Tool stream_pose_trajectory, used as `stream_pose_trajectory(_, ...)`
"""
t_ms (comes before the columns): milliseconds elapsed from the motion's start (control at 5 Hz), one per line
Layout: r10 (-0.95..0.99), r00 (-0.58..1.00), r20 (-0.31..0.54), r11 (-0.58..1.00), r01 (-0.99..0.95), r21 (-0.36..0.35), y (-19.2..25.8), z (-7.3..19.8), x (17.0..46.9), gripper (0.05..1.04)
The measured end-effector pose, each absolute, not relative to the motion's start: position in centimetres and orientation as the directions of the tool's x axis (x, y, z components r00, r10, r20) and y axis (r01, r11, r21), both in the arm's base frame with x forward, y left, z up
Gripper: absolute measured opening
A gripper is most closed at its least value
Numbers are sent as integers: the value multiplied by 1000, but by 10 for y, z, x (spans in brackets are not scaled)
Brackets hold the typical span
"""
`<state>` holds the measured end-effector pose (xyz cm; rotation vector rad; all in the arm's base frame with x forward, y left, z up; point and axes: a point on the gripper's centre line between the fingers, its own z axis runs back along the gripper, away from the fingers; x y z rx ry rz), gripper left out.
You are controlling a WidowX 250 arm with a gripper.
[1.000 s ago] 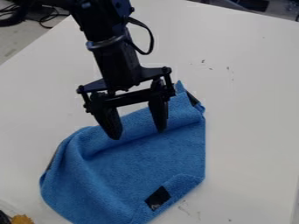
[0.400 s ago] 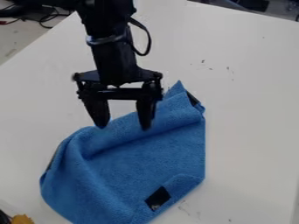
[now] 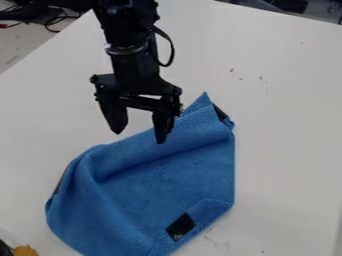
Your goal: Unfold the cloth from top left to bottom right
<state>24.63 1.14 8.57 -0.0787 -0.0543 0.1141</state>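
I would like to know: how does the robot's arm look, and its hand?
The arm is black, with a greyish, shiny ring around it and a black cable looping out at one side. The hand is black too, with two fingers that taper towards their tips.

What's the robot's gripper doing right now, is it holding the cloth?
Gripper: open, fingers apart, holding nothing, at the upper edge of the blue cloth.
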Motion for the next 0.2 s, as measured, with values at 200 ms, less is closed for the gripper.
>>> stream_pose_trajectory(200, 147, 988, 43, 986, -143, -90, 18, 80, 256, 1001)
